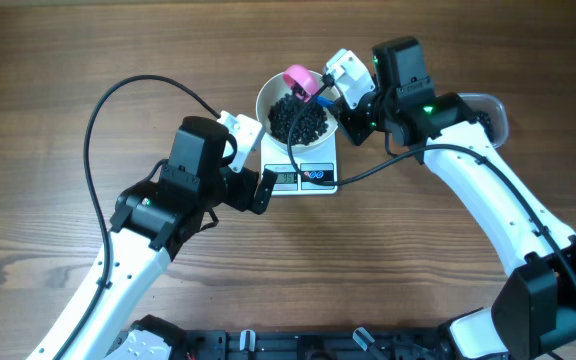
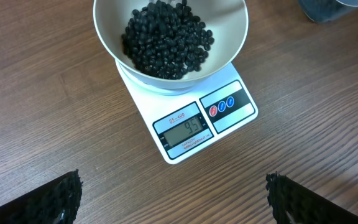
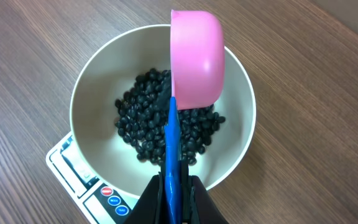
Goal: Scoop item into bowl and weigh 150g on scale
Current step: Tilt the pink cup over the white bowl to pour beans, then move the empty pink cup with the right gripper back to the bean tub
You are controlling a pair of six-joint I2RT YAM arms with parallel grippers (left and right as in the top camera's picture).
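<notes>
- Looking from overhead, the bowl [image 1: 261, 100] is seen standing on the scale [image 1: 313, 178] at mid-desk [image 1: 48, 50], with beans [image 1: 300, 122] heaped inside it.
- The pink scoop [image 1: 298, 78] is held over the bowl's far rim by the right fingers [image 1: 334, 98], which are clamped on its blue handle [image 1: 320, 97].
- The left fingers [image 1: 265, 190] are spread wide just beside the scale's left edge, and nothing is held.
- A tub [image 1: 493, 110] is largely hidden behind the right arm.
- From the left wrist, the bowl [image 2: 229, 37] is shown on the far half of the scale [image 2: 229, 118], and the beans [image 2: 166, 37] cover its bottom.
- On the display [image 2: 188, 129], 95 can be read.
- The left fingers [image 2: 48, 199] are seen only at the lower corners, far apart, over bare desk [image 2: 42, 93].
- From the right wrist, the scoop [image 3: 196, 59] is seen tipped above the beans [image 3: 142, 130], its rounded back turned to the camera.
- The handle [image 3: 173, 149] is pinched between the right fingers [image 3: 148, 202].
- A corner of the scale [image 3: 73, 168] shows under the bowl [image 3: 92, 93].
</notes>
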